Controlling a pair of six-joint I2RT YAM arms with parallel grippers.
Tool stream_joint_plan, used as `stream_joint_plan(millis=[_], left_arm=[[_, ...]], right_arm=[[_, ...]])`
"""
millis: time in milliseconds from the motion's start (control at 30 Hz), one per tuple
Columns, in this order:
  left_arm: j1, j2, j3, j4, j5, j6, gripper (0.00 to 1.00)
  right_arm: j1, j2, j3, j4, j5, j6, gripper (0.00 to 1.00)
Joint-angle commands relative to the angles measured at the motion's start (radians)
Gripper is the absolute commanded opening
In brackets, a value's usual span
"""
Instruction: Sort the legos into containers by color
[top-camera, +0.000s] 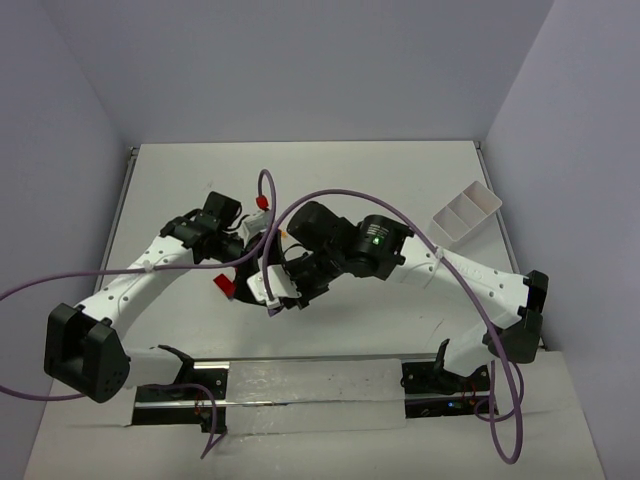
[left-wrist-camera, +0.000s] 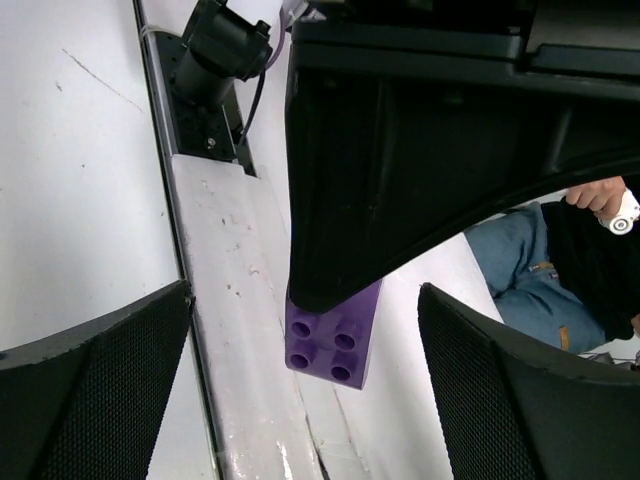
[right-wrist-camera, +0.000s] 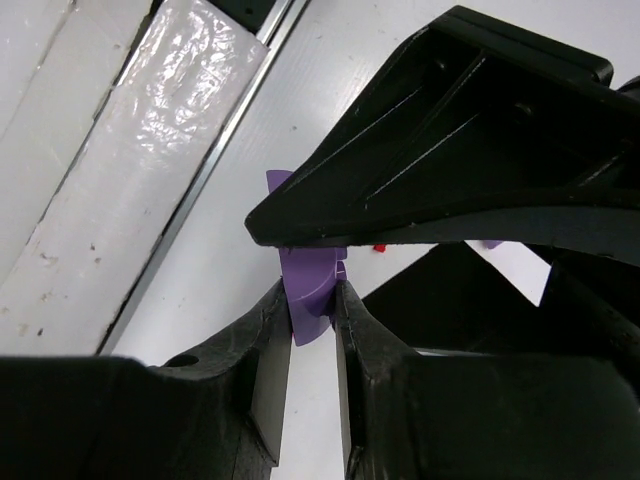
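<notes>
A purple lego (right-wrist-camera: 310, 290) is pinched between my right gripper's (right-wrist-camera: 312, 300) fingers and held above the table. In the left wrist view the same purple lego (left-wrist-camera: 330, 345) shows its four studs under the right gripper's black finger. My left gripper (left-wrist-camera: 305, 300) is open, with its mesh pads (left-wrist-camera: 100, 390) wide apart on either side of the lego and not touching it. In the top view both grippers, left (top-camera: 245, 268) and right (top-camera: 272, 300), meet at the table's middle. A white divided container (top-camera: 462, 215) stands at the far right. A tiny red piece (right-wrist-camera: 380, 246) and a purple one (right-wrist-camera: 490, 243) lie on the table beyond.
A taped metal rail (top-camera: 310, 385) runs along the near edge between the arm bases. Purple cables (top-camera: 330, 200) loop over both arms. A red part (top-camera: 222, 284) shows beside the left gripper; I cannot tell what it is. A person (left-wrist-camera: 530, 260) sits beyond the table edge.
</notes>
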Motion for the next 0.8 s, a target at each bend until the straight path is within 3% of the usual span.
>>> stream_joint_plan(millis=[0,167,200,267,333,433,600,700,767], left_arm=[[0.038,-0.013,0.025,0.051,0.214,0.015,0.99],[0.156,-0.022,0.068,-0.071,0.141,0.157,0.99],[0.163,-0.016,0.073,-0.134,0.118,0.221,0.99],[0.237,0.029,0.161,-0.417,0.057,0.501,0.99],[0.345,0.089,0.232,-0.567,0.053,0.619,0.99],[0.519,0.129,0.278,-0.582,0.056,0.579,0.99],[0.663,0.158,0.327,-0.576,0.034,0.557,0.99],[0.679,0.178,0.366,-0.464,-0.049,0.356,0.99],[0.679,0.144,0.356,-0.208,-0.136,0.046,0.99]], right_arm=[[0.009,-0.033,-0.037,0.03,0.03,0.038,0.0],[-0.01,-0.103,-0.135,0.037,0.097,0.067,0.0],[-0.012,-0.107,-0.156,0.038,0.101,0.076,0.0],[-0.054,-0.148,-0.227,0.039,0.142,0.101,0.0],[-0.133,-0.202,-0.298,0.043,0.19,0.122,0.0],[-0.277,-0.292,-0.383,0.046,0.271,0.146,0.0],[-0.589,-0.387,-0.473,0.057,0.36,0.126,0.0],[-0.815,-0.388,-0.465,0.066,0.35,0.101,0.0],[-0.906,-0.376,-0.434,0.069,0.333,0.1,0.0]])
